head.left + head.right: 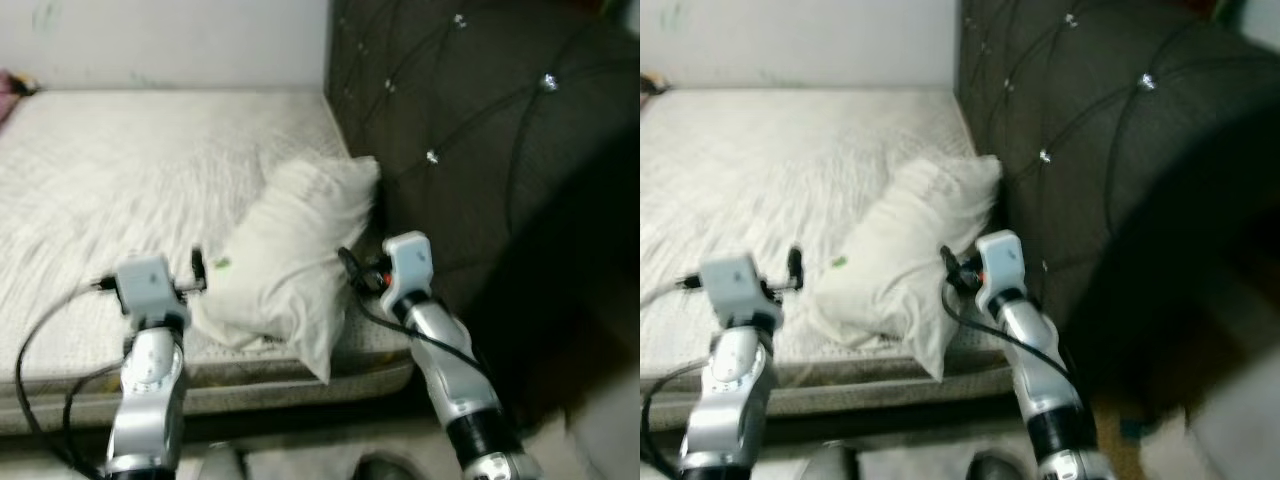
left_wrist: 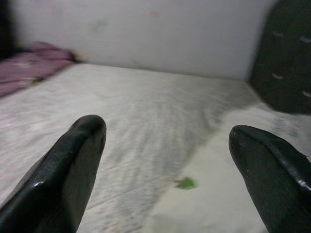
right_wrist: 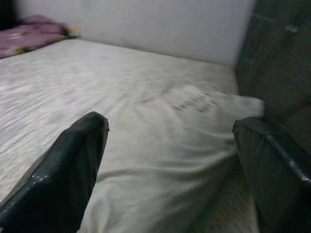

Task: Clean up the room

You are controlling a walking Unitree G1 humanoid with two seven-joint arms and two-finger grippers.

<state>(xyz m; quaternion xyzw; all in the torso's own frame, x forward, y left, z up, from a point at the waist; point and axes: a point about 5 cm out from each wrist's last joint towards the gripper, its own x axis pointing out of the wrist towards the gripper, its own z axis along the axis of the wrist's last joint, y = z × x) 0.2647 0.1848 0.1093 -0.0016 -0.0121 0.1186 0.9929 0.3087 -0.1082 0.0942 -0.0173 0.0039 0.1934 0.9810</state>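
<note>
Plump white fabric pillow lying on the pale quilted mattress, its far end touching the dark tufted headboard, a small green speck on its near side. Left gripper just beside the pillow's near-left edge, fingers spread wide, empty. Right gripper at the pillow's headboard-side edge, fingers likewise wide apart, holding nothing; crumpled pink cloth at the mattress's far corner.

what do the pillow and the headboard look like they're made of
Pillow: soft white woven cloth over loose filling, judging by its creases and slumped shape. Headboard: dark padded upholstery, tufted with shiny studs in a diamond pattern; whether fabric or faux leather is unclear, though it looks matte. Both grippers, left and right, are open near the pillow.
</note>
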